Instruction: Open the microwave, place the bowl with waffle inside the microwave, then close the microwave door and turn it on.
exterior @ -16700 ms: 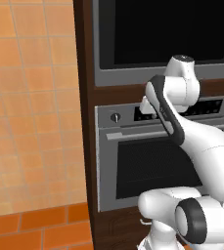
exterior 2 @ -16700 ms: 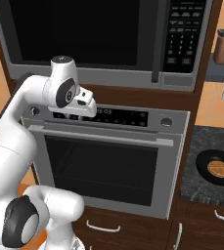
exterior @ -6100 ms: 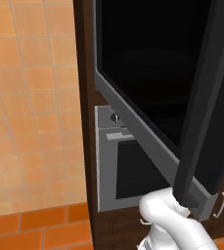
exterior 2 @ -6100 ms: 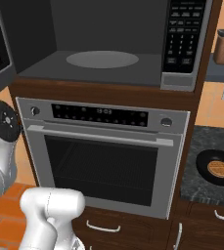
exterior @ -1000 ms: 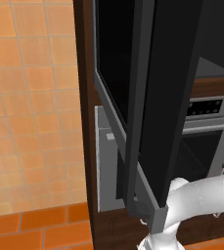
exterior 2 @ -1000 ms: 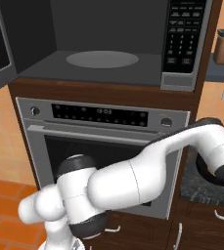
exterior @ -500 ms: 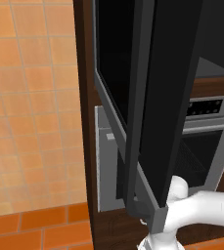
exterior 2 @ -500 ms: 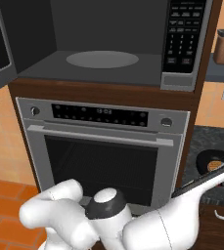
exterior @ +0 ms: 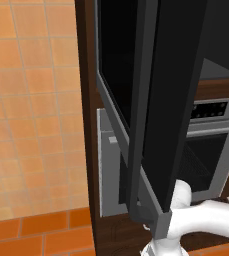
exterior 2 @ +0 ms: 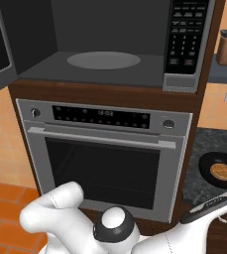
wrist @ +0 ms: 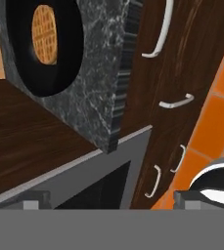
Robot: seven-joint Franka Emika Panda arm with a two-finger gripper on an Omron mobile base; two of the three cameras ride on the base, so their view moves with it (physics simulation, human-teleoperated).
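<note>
Swung lower right, the open hand [wrist: 106, 200] faces the black bowl [wrist: 45, 49] holding a golden waffle [wrist: 44, 34].

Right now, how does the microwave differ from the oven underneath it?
The microwave stands open, its grey cavity and round turntable exposed; the oven is shut. The microwave's keypad runs vertically on its right; the oven's control strip runs across its top, between two knobs. Both sit in one dark wood cabinet.

A kitchen: a grey built-in oven [exterior 2: 105, 158] sits centre frame beneath an open grey-framed microwave [exterior 2: 184, 47], with dark marble counter [exterior 2: 200, 171] at right and orange floor tiles [exterior: 31, 235].
</note>
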